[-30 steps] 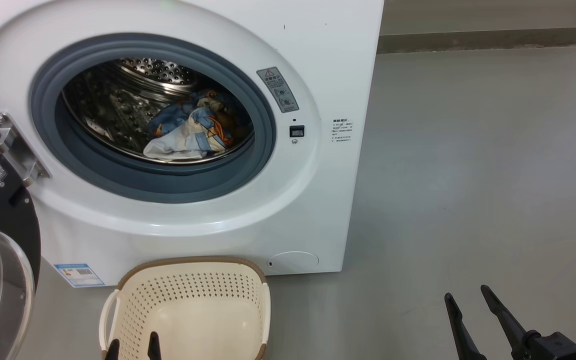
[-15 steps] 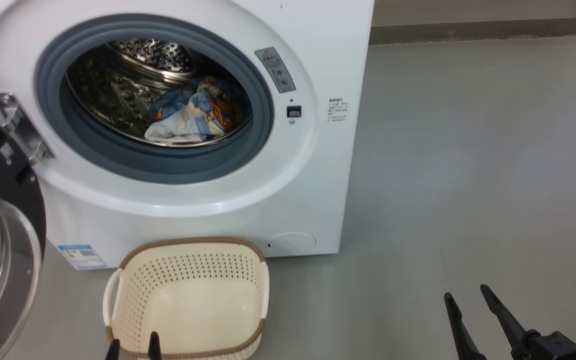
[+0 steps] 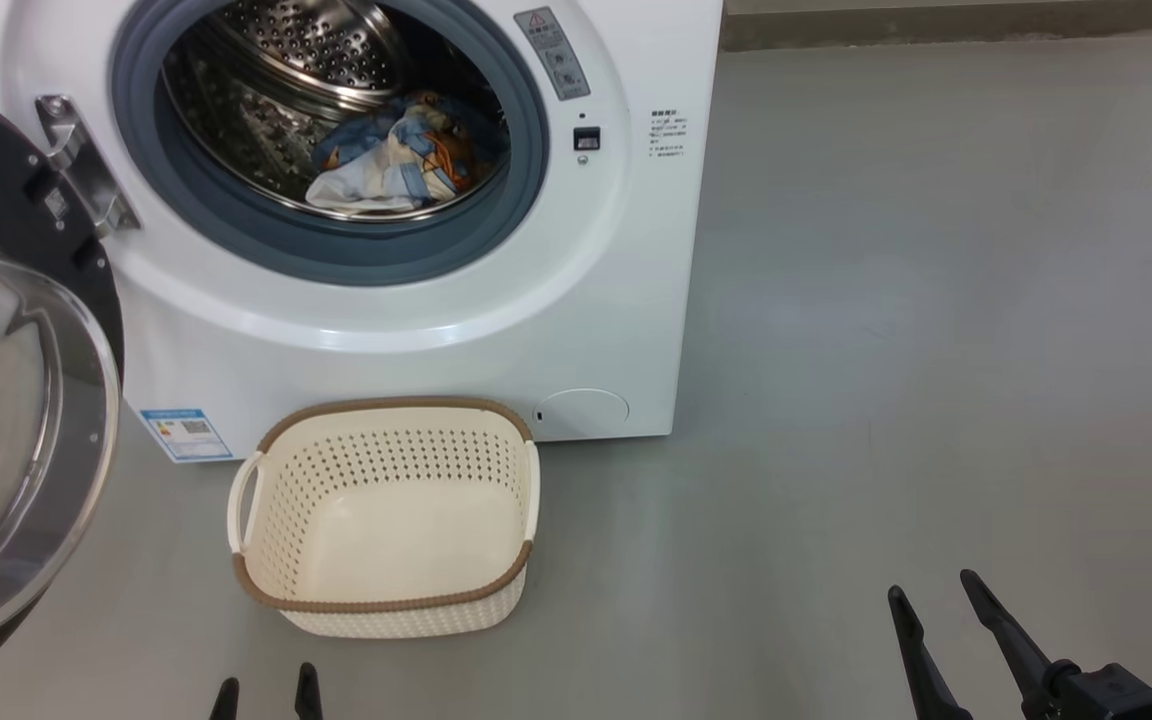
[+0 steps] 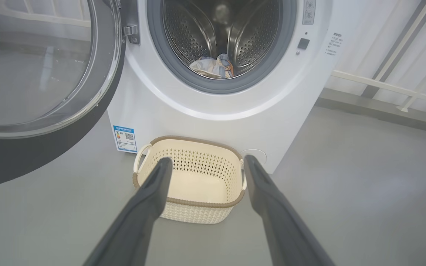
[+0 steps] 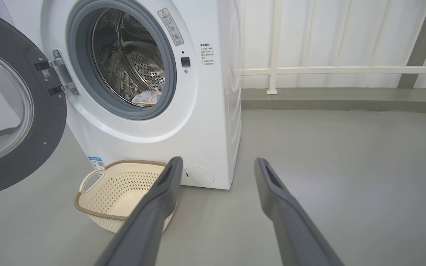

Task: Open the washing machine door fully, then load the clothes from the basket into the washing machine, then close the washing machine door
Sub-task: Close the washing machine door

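The white washing machine stands at the upper left with its round black door swung wide open to the left. Blue bear-print clothes lie inside the steel drum, also seen as clothes in the left wrist view. On the floor before the machine the cream basket holds nothing. My left gripper is open, its tips at the bottom edge just short of the basket. Far to the right my right gripper hangs open over bare floor.
Grey floor stretches to the right of the machine. A white railing and low kerb run along the back wall. The open door juts out into the space left of the basket.
The head camera has tilted down and pulled back: machine and basket sit higher in the picture, and the whole basket now shows. Both grippers keep their places and stay open.
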Controlling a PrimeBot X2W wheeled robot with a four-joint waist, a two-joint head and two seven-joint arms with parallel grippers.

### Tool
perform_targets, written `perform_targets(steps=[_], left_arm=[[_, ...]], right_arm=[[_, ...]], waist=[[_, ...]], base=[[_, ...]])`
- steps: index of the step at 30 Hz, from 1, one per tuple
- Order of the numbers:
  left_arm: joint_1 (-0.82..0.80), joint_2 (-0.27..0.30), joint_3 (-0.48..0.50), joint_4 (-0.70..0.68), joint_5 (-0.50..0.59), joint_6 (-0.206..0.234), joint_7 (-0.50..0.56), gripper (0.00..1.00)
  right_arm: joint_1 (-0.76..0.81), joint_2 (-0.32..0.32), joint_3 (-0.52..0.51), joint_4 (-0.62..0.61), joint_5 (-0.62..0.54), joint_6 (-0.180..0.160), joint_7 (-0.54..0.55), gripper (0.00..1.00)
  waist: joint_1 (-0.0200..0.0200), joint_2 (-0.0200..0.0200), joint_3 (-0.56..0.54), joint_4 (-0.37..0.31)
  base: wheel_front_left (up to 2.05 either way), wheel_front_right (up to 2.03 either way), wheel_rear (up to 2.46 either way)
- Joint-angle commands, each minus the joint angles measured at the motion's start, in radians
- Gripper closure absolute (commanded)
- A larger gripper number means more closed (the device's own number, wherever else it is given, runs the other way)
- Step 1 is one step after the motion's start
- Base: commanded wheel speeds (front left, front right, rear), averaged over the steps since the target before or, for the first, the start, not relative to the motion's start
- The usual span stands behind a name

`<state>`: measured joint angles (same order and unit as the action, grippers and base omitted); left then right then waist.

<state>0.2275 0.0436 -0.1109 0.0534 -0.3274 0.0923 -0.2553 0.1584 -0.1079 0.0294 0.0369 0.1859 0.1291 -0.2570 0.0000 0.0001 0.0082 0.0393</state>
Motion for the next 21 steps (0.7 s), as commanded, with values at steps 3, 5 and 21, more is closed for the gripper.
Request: perform_targets(steps=[3,5,21], left_arm=[[-0.032,0.007,0.029,-0.018,0.007,0.004,-0.006,0.00],[-0.033,0.007,0.029,-0.017,0.006,0.003,-0.006,0.00],[-0.053,0.007,0.024,-0.022,0.014,0.008,-0.006,0.00]], right_arm=[[-0.042,-0.013,0.025,-0.020,0.001,0.002,-0.005,0.00],[-0.041,-0.012,0.025,-0.020,0.001,0.002,-0.005,0.00],[-0.044,-0.003,0.029,-0.022,-0.004,0.002,-0.005,0.00]], waist=[[0.0000,-0.0001,0.001,0.002],[0.0000,-0.0001,-0.001,0.004],[0.0000,-0.0001,-0.011,0.105]], base=[[-0.36,0.36,0.00],[-0.04,0.04,0.00],[0.00,0.00,0.00]])
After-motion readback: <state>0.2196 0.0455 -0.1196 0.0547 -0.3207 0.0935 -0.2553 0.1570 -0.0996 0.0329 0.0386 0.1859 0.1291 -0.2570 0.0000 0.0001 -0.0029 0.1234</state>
